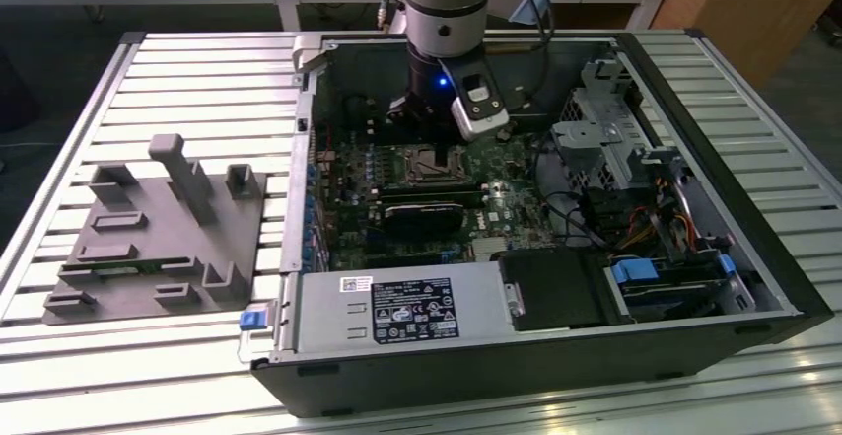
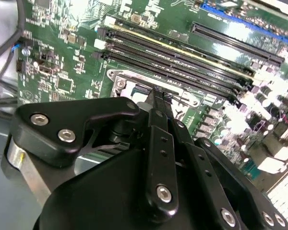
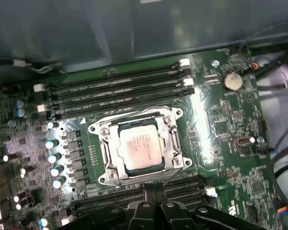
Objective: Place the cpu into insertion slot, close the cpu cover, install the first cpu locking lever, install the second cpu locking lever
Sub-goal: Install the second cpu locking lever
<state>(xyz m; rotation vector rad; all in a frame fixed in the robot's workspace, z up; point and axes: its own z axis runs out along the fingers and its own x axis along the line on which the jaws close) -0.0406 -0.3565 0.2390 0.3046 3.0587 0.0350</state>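
step: cpu (image 3: 141,148) seated in insertion slot (image 3: 169,162), cpu cover (image 3: 139,120) down over it; can't tell if a lever is in hand | gripper (image 3: 153,191) low at cover edge, near memory slots (image 3: 120,91) | jaws: shut | next: needs fine lever push, est.

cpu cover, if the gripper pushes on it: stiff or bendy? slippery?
The cpu cover looks like thin sheet metal framing a large cut-out, so probably slightly springy. Its shiny surface may let fingertips slide. It lies flat over the cpu, so unlikely to tip.
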